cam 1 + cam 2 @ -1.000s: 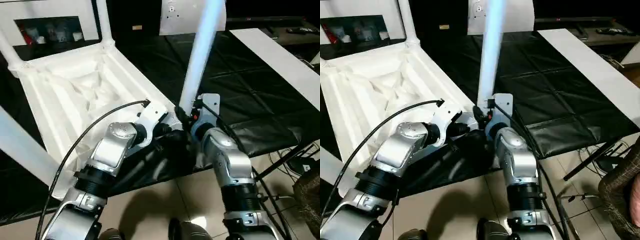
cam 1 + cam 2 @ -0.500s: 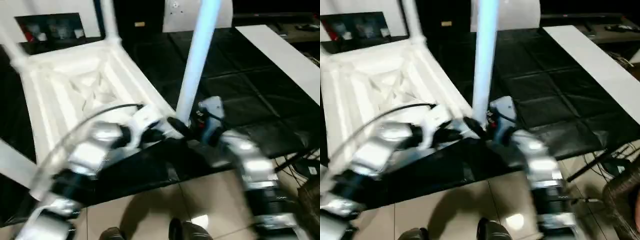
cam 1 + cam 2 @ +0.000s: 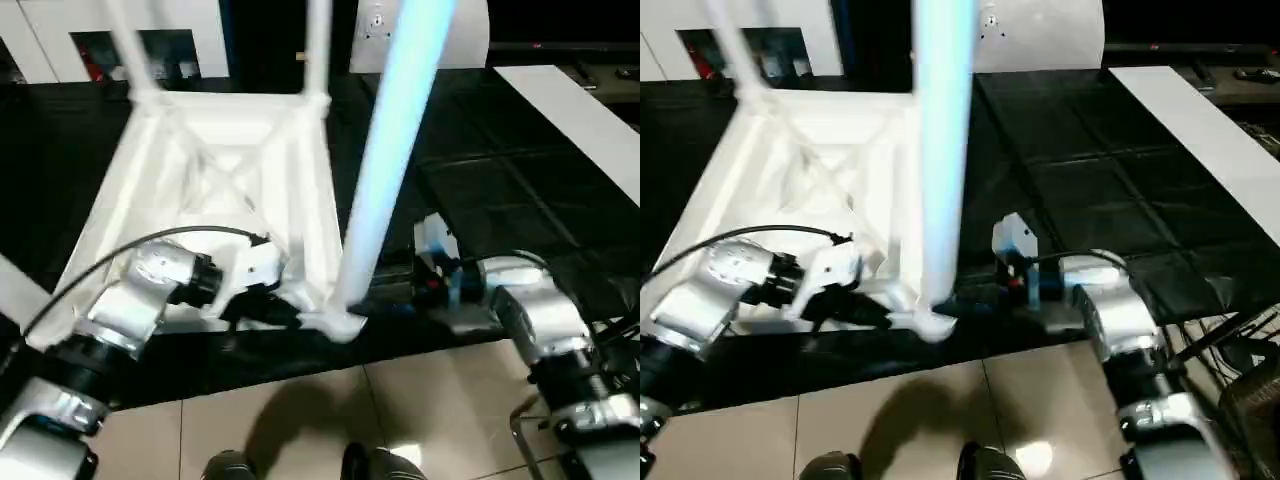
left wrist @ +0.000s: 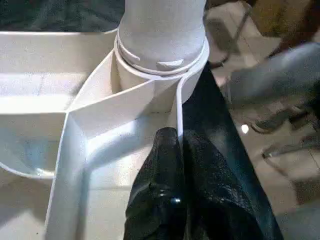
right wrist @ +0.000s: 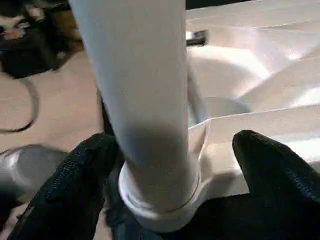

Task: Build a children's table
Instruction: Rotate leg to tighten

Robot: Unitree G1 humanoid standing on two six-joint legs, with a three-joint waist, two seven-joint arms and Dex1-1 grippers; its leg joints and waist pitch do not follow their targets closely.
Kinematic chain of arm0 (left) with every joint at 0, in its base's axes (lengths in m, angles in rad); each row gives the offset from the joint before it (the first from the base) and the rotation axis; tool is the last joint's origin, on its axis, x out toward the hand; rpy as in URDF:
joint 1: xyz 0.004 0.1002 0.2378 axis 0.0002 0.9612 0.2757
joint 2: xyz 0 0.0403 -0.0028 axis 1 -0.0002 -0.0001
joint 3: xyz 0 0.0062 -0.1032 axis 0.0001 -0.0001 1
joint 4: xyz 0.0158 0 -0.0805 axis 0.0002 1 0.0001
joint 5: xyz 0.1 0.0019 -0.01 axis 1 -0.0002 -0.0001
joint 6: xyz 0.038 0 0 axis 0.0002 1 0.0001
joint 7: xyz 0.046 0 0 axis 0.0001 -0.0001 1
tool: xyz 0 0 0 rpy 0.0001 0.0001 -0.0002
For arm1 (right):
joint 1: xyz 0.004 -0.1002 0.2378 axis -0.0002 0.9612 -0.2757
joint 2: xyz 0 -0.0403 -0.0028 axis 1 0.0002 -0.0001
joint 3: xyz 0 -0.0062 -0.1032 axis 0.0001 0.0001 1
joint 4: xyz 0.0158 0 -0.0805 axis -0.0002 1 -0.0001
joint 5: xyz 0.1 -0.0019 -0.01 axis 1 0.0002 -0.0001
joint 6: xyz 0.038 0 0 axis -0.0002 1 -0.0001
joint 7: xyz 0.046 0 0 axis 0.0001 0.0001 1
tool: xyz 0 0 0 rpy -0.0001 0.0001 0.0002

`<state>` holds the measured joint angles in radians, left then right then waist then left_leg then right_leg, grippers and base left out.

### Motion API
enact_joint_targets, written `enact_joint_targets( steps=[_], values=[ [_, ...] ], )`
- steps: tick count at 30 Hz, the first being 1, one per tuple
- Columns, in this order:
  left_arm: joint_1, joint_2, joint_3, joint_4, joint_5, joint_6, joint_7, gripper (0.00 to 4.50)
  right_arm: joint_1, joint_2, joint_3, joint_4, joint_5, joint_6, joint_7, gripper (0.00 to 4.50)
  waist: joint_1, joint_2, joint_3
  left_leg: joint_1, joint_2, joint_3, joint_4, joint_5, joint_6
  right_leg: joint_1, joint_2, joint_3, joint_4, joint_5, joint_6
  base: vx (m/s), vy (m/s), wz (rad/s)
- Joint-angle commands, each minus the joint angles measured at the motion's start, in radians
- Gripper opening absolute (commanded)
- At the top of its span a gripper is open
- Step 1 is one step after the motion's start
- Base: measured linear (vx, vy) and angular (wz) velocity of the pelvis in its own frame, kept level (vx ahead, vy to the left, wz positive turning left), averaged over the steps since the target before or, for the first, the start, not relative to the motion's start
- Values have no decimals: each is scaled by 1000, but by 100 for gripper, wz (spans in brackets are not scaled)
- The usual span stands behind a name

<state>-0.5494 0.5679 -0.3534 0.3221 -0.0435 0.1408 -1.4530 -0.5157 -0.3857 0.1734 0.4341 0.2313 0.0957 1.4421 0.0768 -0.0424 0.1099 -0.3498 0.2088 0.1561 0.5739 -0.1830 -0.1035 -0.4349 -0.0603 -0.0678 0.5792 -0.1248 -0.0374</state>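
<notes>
My left gripper [image 4: 177, 150] jaws closed, pinching the upturned children's table [image 3: 215, 170] rim at the black worktop [image 3: 500, 190] edge, right gripper [image 5: 170, 165] jaws now spread around the near leg [image 3: 385, 170], floor just below

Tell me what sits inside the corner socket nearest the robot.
A white leg stands upright in the corner socket of the overturned table top, its collar resting on the rim. The leg's threaded end is hidden inside the socket.
</notes>
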Motion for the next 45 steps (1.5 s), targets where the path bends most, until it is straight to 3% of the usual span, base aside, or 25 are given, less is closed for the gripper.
enact_joint_targets(
  steps=[1,5,11,21,24,26,30,32,33,36,37,39,40,41,43,44,45],
  values=[
    [-12,-13,-51,-6,5,-21,-56,0,-13,-10,22,5,-1,-14,43,369,-2,6,-83,0,15,17,-56,-150,78,72,-61,43,-55,-325,-198,0,0,0],
    [-27,-20,-60,11,8,-36,-62,0,-25,-7,44,27,-5,-16,86,331,7,4,-85,0,16,17,-56,-138,78,72,-61,42,-49,-292,-209,0,0,0],
    [-39,-40,-70,36,9,-59,-69,0,-63,33,63,97,-10,-47,95,280,8,4,-80,0,15,16,-58,-155,68,69,-63,41,-56,-343,-194,0,0,0],
    [-35,-33,-70,46,13,-70,-69,0,-66,26,86,90,4,1,153,222,9,4,-78,-1,16,16,-58,-150,73,70,-62,42,-53,-331,-193,0,0,0],
    [-27,-34,-60,43,11,-54,-53,0,-53,20,86,69,21,36,167,207,9,6,-77,0,16,16,-59,-153,73,69,-61,42,-54,-333,-192,0,0,0],
    [-10,-43,-44,22,9,-14,-10,0,-27,27,71,14,58,112,128,205,11,5,-75,-1,17,15,-60,-151,71,71,-60,43,-54,-327,-189,0,0,0],
    [1,-75,-23,-8,30,70,107,0,25,73,48,-71,62,194,-28,205,10,2,-70,-2,16,15,-63,-164,57,67,-61,44,-60,-378,-165,0,0,0],
    [-1,-108,-1,-22,25,132,173,0,44,108,41,-90,30,219,-139,205,7,0,-65,1,8,13,-63,-210,46,64,-63,38,-77,-511,-121,0,0,0],
    [-3,-139,17,-41,18,188,228,0,59,146,31,-106,4,249,-242,205,4,5,-60,4,7,11,-64,-224,36,59,-65,39,-87,-572,-96,0,0,0],
    [-11,-206,48,-74,10,297,335,0,69,235,-9,-126,-21,320,-443,205,-18,0,-55,-2,-3,1,-67,-267,9,61,-63,20,-107,-707,-27,-19,5,-4],
    [-12,-231,60,-83,6,329,366,0,72,266,-23,-138,-24,347,-505,205,-31,0,-55,-12,-8,-4,-67,-273,5,69,-64,12,-112,-729,-3,-52,25,-17],
    [-16,-272,76,-92,8,372,424,0,76,314,-42,-155,-35,388,-602,205,-52,0,-56,-17,-10,-8,-66,-287,10,73,-64,3,-121,-736,15,-46,29,-18],
    [-21,-301,83,-93,13,397,465,0,78,344,-48,-158,-50,397,-662,205,-57,10,-59,-15,-7,-11,-67,-282,16,74,-68,-3,-125,-706,6,-27,34,-18],
    [-26,-333,90,-91,22,419,512,0,80,377,-54,-156,-63,397,-723,205,-64,12,-58,-18,-4,-12,-68,-288,18,75,-67,-7,-127,-688,-1,-27,34,-18],
    [-43,-407,113,-64,41,449,628,0,72,459,-87,-123,-92,375,-894,205,-81,18,-51,-3,-2,-18,-69,-359,25,71,-66,-32,-147,-684,-4,0,0,0],
    [-46,-419,117,-58,45,451,646,0,68,473,-96,-112,-97,367,-929,205,-88,23,-45,20,0,-19,-67,-419,32,60,-63,-49,-167,-707,3,0,0,0],
    [-52,-439,123,-48,57,455,683,0,62,500,-116,-100,-105,360,-991,205,-94,24,-48,25,1,-21,-65,-429,36,65,-68,-54,-168,-684,-1,0,0,0]
  ],
)
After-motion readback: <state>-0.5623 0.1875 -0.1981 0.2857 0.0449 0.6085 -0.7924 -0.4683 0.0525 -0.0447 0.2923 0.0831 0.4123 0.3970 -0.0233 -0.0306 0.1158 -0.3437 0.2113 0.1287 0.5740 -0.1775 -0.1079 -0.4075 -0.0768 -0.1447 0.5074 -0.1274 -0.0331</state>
